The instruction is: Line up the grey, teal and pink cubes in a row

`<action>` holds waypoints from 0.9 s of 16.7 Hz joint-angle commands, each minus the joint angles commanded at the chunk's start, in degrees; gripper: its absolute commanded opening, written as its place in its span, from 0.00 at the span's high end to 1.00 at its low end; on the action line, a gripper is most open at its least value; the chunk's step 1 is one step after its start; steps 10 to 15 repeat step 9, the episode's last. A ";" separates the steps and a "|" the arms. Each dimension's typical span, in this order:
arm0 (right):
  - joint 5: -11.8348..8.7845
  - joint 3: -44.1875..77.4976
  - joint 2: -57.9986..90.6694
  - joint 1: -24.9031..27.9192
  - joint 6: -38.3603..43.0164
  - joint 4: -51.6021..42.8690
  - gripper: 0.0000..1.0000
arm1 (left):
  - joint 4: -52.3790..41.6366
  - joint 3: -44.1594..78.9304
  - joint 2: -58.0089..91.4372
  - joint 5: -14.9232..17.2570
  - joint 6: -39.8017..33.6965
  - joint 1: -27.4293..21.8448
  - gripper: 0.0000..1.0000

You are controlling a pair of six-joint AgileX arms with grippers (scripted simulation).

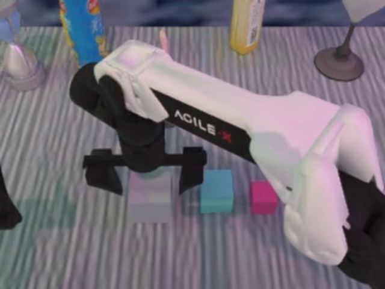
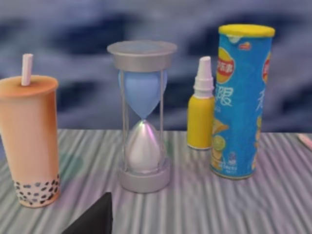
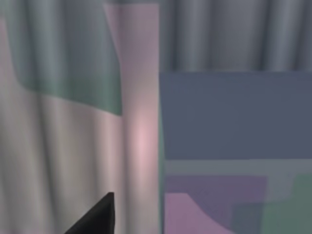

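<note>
The three cubes stand in a row across the table's front half: the pale grey cube [image 1: 149, 201] on the left, the teal cube [image 1: 216, 190] in the middle, the hot-pink cube [image 1: 263, 198] on the right. My right gripper [image 1: 148, 184] hovers over the grey cube, open, with one black finger [image 1: 103, 173] on each side and clear of its faces. In the right wrist view the grey cube [image 3: 234, 117] fills the frame close up beside one fingertip [image 3: 97, 219]. My left gripper [image 1: 5, 208] is parked at the table's left edge, open and holding nothing.
Along the table's far edge stand an hourglass [image 2: 142, 122], a bubble tea cup [image 2: 30, 141], a yellow spray bottle [image 2: 201, 109], a blue chips can [image 1: 83, 27], a yellow bottle [image 1: 247, 24] and a wine glass [image 1: 340, 60].
</note>
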 joint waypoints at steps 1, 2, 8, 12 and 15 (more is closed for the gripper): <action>-0.01 3.65 0.82 0.04 0.04 -2.38 0.00 | 0.00 0.00 0.00 0.00 0.00 0.00 0.00; -0.02 7.48 1.63 0.09 0.05 -4.81 0.00 | 0.00 0.00 0.00 0.00 0.00 0.00 0.00; 0.04 20.85 4.57 0.21 -0.18 -15.18 0.00 | 0.00 0.00 0.00 0.00 0.00 0.00 0.00; 0.05 20.98 4.60 0.21 -0.19 -15.30 0.00 | 0.00 0.00 0.00 0.00 0.00 0.00 0.00; 0.05 20.98 4.60 0.21 -0.19 -15.30 0.00 | 0.00 0.00 0.00 0.00 0.00 0.00 0.00</action>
